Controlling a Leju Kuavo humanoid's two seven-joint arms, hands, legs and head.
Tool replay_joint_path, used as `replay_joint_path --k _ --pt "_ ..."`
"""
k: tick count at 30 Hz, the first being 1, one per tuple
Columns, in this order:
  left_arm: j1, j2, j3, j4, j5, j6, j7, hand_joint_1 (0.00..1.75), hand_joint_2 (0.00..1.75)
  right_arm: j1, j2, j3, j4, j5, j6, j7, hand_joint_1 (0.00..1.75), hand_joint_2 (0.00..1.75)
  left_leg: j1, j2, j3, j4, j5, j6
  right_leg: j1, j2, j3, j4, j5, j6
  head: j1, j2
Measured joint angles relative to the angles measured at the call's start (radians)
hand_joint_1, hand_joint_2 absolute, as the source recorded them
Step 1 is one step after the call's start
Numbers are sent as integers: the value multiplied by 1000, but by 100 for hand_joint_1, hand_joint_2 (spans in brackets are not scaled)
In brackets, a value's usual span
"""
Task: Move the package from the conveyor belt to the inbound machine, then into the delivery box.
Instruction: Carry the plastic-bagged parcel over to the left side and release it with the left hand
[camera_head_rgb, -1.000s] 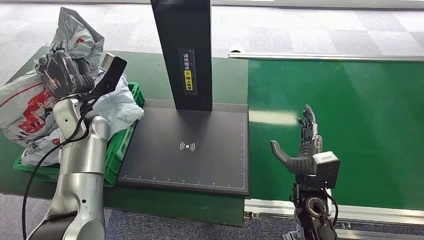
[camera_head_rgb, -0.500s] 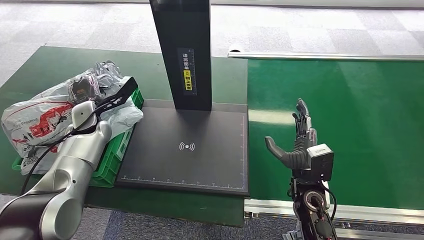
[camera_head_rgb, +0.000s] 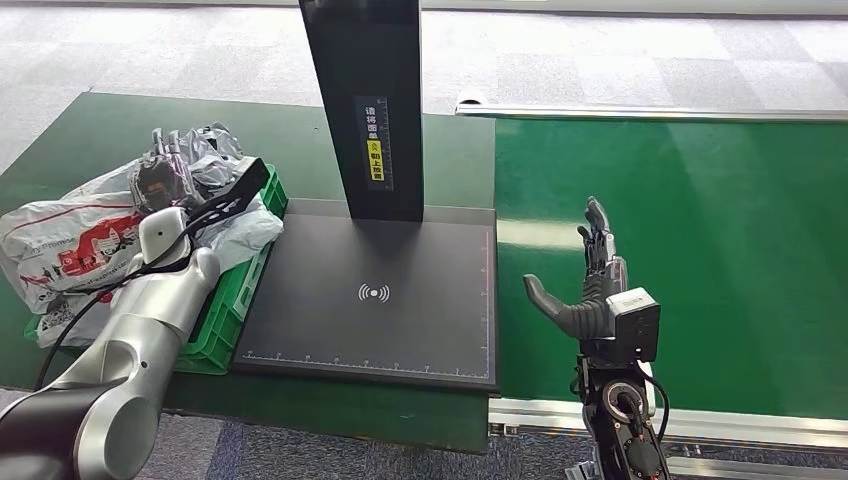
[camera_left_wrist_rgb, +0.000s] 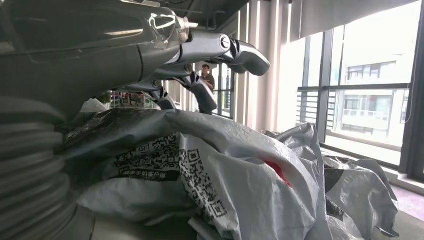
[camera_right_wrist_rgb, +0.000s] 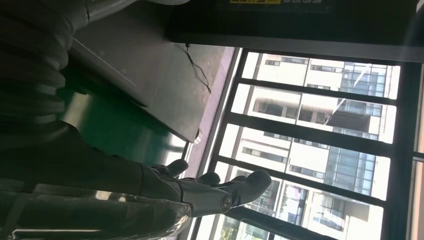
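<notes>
Lowered since a second ago, the left hand (camera_head_rgb: 165, 170) now hangs just above the crumpled grey plastic package (camera_head_rgb: 215, 150) in the green plastic delivery box (camera_head_rgb: 230, 300), fingers spread, released. So this package seems delivered. Beyond the black inbound machine (camera_head_rgb: 380, 290), the right hand (camera_head_rgb: 590, 285) waits open over the green conveyor belt (camera_head_rgb: 720, 220).

We see grey carpet tiles (camera_head_rgb: 620, 60) covering the floor beyond a dark green table (camera_head_rgb: 90, 125). Tall windows (camera_left_wrist_rgb: 360, 95) with dark frames admit bright daylight, and we note pale multi-storey buildings (camera_right_wrist_rgb: 310, 125) outside.

The delivery box (camera_head_rgb: 232, 290) (green) lies mostly hidden under the packages (camera_head_rgb: 85, 245) and left arm (camera_head_rgb: 140, 340).
</notes>
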Motion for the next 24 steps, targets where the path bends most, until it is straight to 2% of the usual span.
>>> replay_joint_path --k 3,7,11,16,24 --pt "1 2 0 3 0 24 -1 0 175 0 1 0 0 2 1 0 0 175 0 0 0 0 0 0 0 0 0 0 0 0 0 0" --pt "10 4 1 0 10 135 -45 0 0 0 1 0 0 5 3 0 0 175 0 0 0 0 0 0 0 0 0 0 0 0 0 0" --pt "54 0 18 -103 75 215 -187 0 0 0 1 0 0 5 4 0 0 175 0 0 0 0 0 0 0 0 0 0 0 0 0 0" --pt "120 -34 91 -310 133 223 -405 0 0 1 0 0 0 3 5 0 0 175 0 0 0 0 0 0 0 0 -1 0 0 0 0 0" --pt "170 -103 206 -516 115 223 -547 0 0 8 -4 0 0 -6 5 -4 0 175 0 0 0 0 0 0 0 0 0 0 0 0 0 0"
